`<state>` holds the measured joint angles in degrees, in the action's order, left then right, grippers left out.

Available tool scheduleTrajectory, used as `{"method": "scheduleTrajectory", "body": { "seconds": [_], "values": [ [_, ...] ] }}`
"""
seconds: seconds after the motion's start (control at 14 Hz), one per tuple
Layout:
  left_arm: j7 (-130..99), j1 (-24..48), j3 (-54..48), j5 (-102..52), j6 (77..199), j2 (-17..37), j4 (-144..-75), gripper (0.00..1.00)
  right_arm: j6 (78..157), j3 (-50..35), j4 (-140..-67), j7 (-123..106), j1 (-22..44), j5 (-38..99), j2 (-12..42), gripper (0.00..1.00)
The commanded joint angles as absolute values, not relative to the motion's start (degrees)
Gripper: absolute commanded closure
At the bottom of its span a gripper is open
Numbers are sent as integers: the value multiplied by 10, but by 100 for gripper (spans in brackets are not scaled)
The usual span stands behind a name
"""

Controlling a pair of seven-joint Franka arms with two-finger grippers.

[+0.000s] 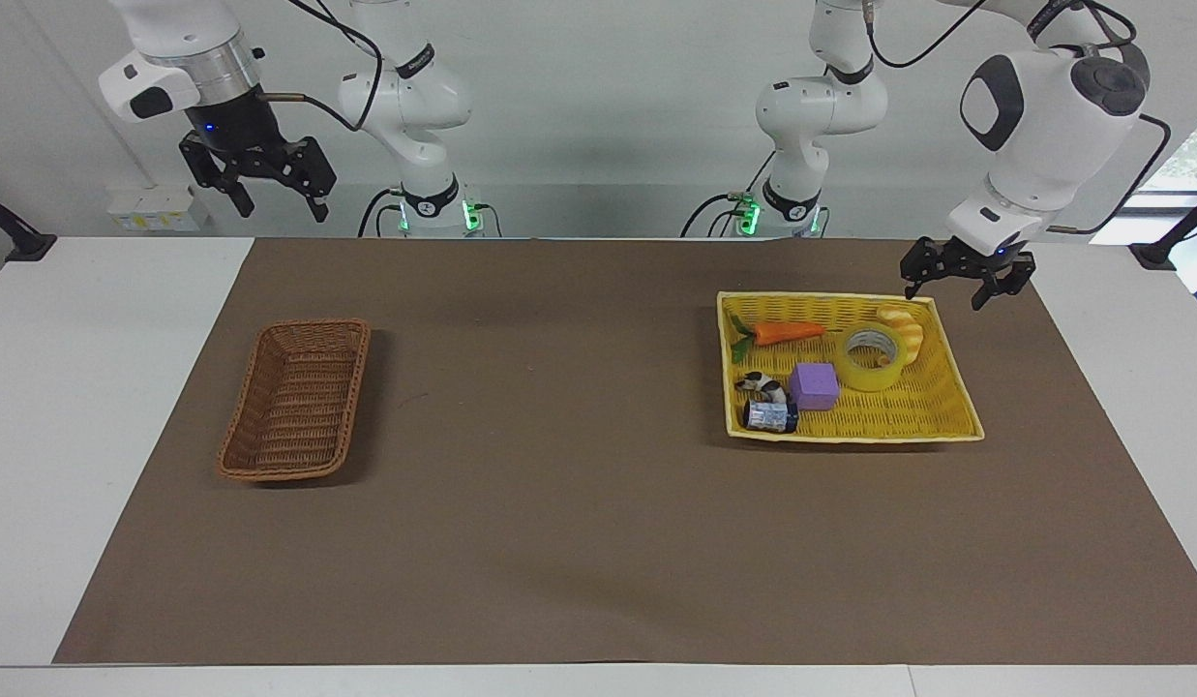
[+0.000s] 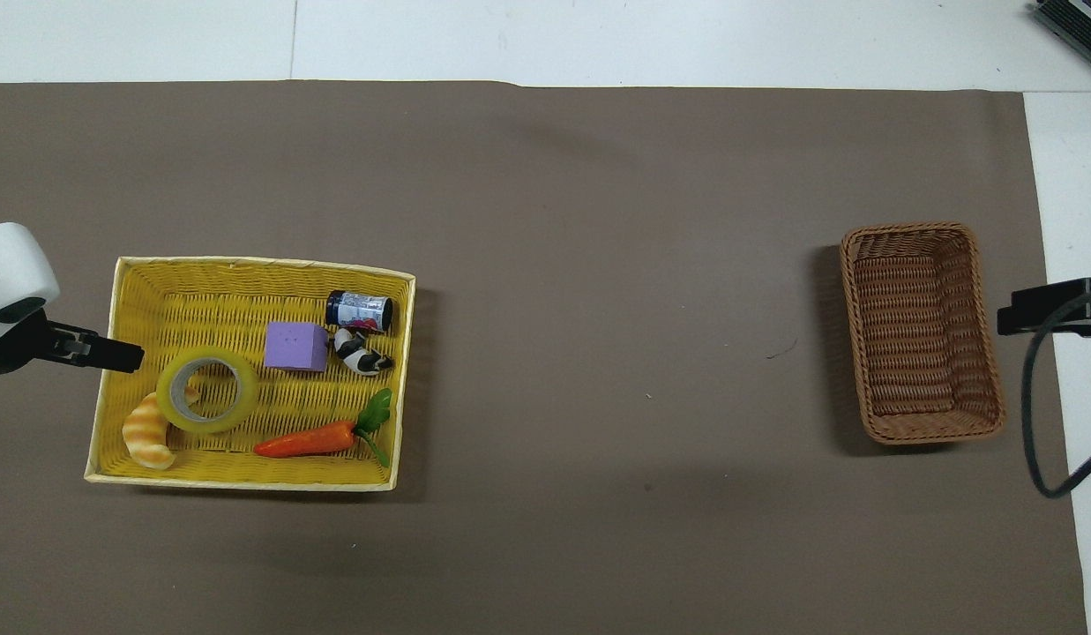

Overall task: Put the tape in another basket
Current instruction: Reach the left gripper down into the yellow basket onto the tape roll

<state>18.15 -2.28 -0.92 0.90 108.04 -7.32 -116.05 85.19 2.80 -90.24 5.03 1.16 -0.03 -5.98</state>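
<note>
Yellow tray (image 1: 951,411): woven, flat, at the left arm's end of the table, on the brown mat (image 1: 579,542).
Tape (image 1: 872,357): leans tilted inside the tray, its hole facing up, resting on the end of the croissant toy (image 1: 901,328) — the toy is nearer to the robots.
Other things in tray: carrot (image 1: 787,332), purple cube (image 1: 814,385) just beside the tape, a small cow figure (image 1: 761,385), a dark can (image 1: 769,416) on its side.
Basket (image 1: 297,399): brown wicker, at the right arm's end, well apart from the tray; nothing is in it.
Left gripper (image 1: 957,287): in the air over the tray's corner near the croissant toy, fingers spread wide, holding nothing.
Right gripper (image 1: 274,204): the arm waits, high over the table edge by its own base — fingers open, nothing between them.
</note>
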Motion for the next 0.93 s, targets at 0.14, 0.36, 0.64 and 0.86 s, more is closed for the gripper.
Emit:
{"method": "scheduleTrajectory", "body": {
  "seconds": [0.14,0.36,0.64,0.86],
  "values": [
    [206,-39,-12,3,1193,-87,-1261,0,837,25,-891,47,6,3,-55,0],
    [211,-39,-12,3,1255,-67,-1306,0,837,25,-891,47,6,4,-55,0],
    [214,-40,-11,3,1320,-43,-1346,8,837,25,-891,47,6,4,-55,0],
    [214,-40,-11,3,1387,-29,-1388,23,837,25,-891,47,7,4,-55,0]
  ]
}}
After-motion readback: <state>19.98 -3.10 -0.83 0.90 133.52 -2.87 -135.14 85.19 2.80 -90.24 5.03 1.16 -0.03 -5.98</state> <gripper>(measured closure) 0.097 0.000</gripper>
